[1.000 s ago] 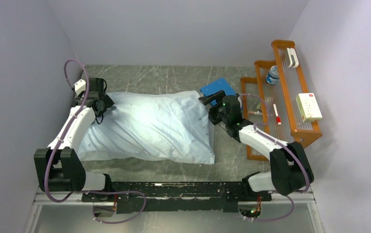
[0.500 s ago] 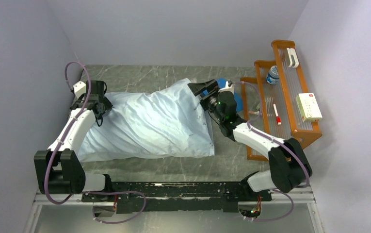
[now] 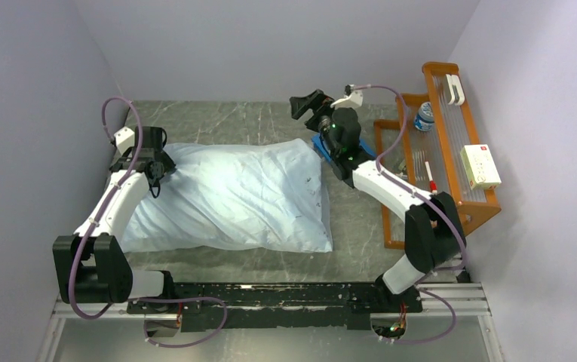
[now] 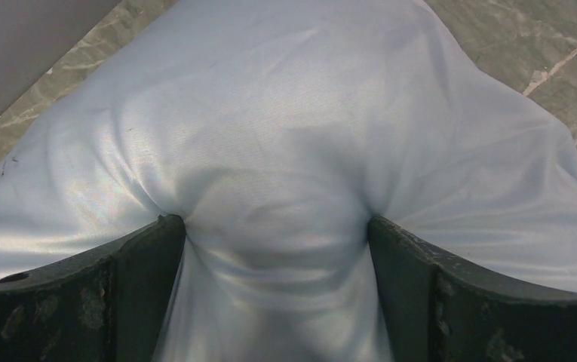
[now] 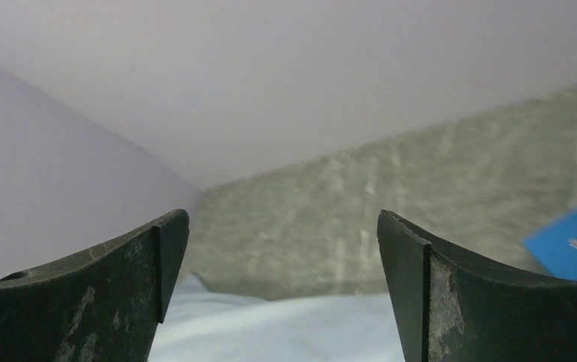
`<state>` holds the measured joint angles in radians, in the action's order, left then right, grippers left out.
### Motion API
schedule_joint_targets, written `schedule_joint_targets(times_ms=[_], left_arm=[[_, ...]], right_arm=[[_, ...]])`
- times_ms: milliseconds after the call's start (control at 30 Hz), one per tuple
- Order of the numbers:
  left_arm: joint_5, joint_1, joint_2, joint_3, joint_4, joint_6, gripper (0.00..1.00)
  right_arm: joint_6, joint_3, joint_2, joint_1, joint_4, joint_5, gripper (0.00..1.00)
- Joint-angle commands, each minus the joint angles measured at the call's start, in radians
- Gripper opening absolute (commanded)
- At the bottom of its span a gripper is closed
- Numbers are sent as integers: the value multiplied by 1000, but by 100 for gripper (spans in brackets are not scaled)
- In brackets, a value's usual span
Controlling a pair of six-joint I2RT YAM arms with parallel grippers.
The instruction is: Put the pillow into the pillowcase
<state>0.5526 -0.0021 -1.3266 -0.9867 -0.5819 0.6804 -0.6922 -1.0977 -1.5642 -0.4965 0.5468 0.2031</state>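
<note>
We're starting at the left gripper (image 4: 276, 226): its fingers (image 4: 142, 279) are standing wide apart, w/ a plump bulge of the pillowcase (image 4: 285, 136) filling the gap and touching both. We can't tell if they're squeezing it or just pressing down. It's sitting at the case's left end. The right gripper (image 5: 283, 226) is also gaping wide, holding nothing, hanging above the far-right corner and pointing at the back wall, w/ a blue square (image 5: 572, 237) below the arm. No bare pillow is showing, so we're judging it fully inside, lying across the middle of the table (image 3: 232, 121). Prob. left: checking the right-hand open end and tidying the cloth.
</note>
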Motion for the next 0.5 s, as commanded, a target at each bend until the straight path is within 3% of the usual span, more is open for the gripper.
schedule_joint_targets(times_ms=[0, 133, 300, 467], left_arm=[[28, 10, -10, 19, -58, -28, 97], [23, -46, 16, -86, -101, -108, 97], [156, -295, 53, -300, -179, -157, 97], [169, -345, 36, -304, -188, -122, 95]], right_arm=[[82, -100, 1, 15, -308, 30, 100], [-1, -31, 82, 11, -474, 35, 99], [-54, 91, 172, 18, -489, 5, 100], [-81, 138, 179, 31, -518, -117, 100]])
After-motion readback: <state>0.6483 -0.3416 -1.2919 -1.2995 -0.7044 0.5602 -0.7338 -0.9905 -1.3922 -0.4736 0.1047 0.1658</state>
